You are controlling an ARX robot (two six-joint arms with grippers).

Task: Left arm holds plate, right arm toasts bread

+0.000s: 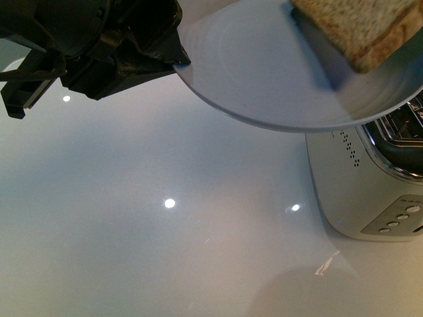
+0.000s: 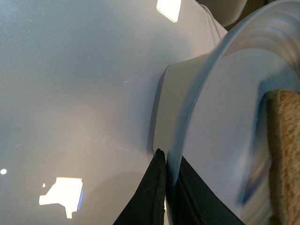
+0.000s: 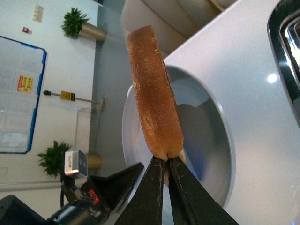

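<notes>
Black jaws of the right gripper [image 3: 166, 161] pinch the bread [image 3: 154, 93] by its crust, on edge over the plate [image 3: 206, 140]. Beyond, the left gripper [image 1: 180, 61] clamps the plate's rim, holding it raised beside the toaster [image 1: 370, 191], likely to shorten the transfer.

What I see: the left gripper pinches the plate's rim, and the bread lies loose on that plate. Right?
Not quite. The left gripper does pinch the plate by its rim, but the bread is not loose: the right gripper is shut on its edge, as the right wrist view shows.
</notes>
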